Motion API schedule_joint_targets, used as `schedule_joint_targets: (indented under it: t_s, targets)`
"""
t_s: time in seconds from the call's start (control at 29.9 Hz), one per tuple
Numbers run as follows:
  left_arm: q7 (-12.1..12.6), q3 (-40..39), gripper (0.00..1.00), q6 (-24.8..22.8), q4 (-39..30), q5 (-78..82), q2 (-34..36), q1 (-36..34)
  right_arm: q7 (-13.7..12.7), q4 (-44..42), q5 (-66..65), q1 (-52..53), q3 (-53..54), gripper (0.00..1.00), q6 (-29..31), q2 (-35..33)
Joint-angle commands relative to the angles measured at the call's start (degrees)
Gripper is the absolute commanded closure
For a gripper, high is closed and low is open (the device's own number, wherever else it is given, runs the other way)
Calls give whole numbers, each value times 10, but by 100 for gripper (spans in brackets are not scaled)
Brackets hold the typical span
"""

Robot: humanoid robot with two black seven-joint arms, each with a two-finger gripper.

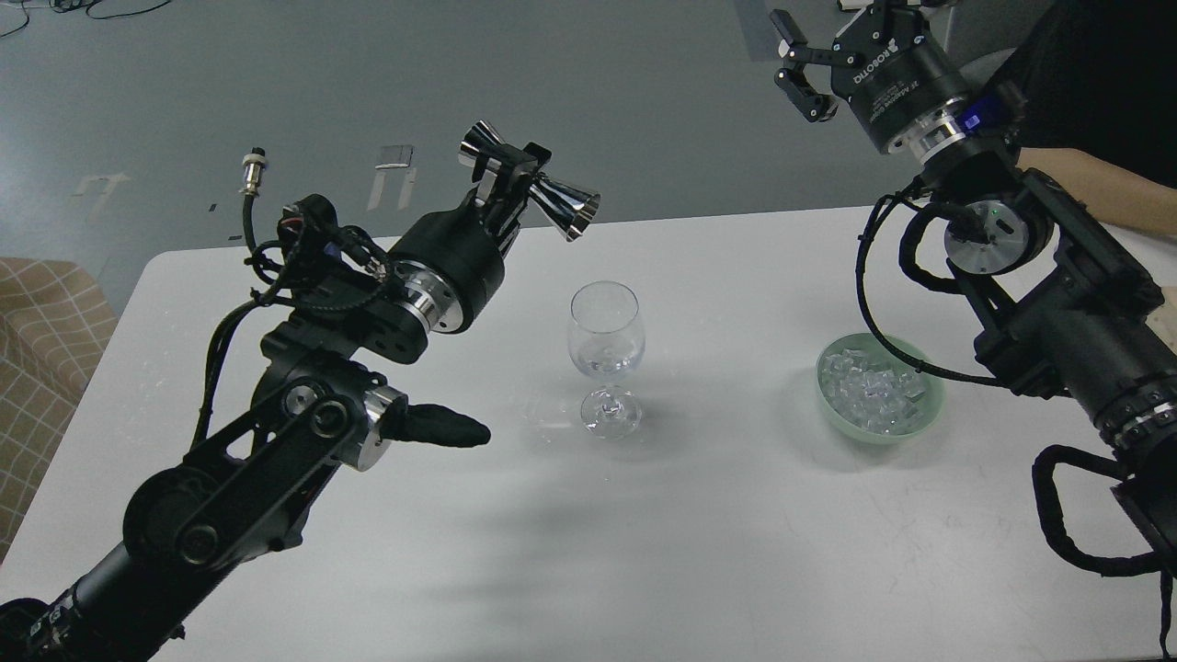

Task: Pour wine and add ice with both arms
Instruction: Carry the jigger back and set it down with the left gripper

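My left gripper (517,176) is shut on a silver double-cone jigger (568,202). It holds the jigger nearly level, above and to the left of the clear wine glass (604,345), clear of the rim. The glass stands upright at the table's middle; I cannot tell what is in it. The ice (869,386), several clear cubes, lies in a pale green bowl (927,418) to the right of the glass. My right gripper (832,32) is open and empty, high at the top right, well above and behind the bowl. Its upper finger is cut off by the frame edge.
The white table (717,552) has its far edge just behind the glass. A person's bare forearm (1103,188) rests at the table's right rear. A beige checked seat (37,349) stands left of the table. My right arm's cable loops over the bowl's rim.
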Motion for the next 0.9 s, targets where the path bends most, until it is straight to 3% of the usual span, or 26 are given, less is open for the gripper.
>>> schedule_joint_targets:
  t_s: [0.0, 0.33, 0.47, 0.64, 0.7, 0.84, 0.87]
  targets:
    - [0, -68, 100, 12, 1, -134, 0, 2, 0, 0, 0, -1, 1, 0, 0, -2]
    - [0, -292, 100, 51, 4, -500, -5, 73, 0, 0, 0, -2, 0, 0, 0, -2]
    - [-1, -370, 100, 66, 8, -574, -54, 124, 1, 0, 0, -5, 1, 0, 0, -1]
    - [-32, -397, 100, 66, 42, -578, -96, 159, 0, 0, 0, -5, 0, 0, 0, -1]
    - [-62, -398, 100, 66, 66, -579, -101, 173, 1, 0, 0, -5, 0, 0, 0, -1]
    - [-99, -396, 100, 66, 111, -578, -103, 174, 0, 0, 1, -6, 0, 0, 0, -2]
    - [-120, -396, 100, 67, 136, -579, -102, 174, 1, 0, 0, -7, 0, 0, 0, -2]
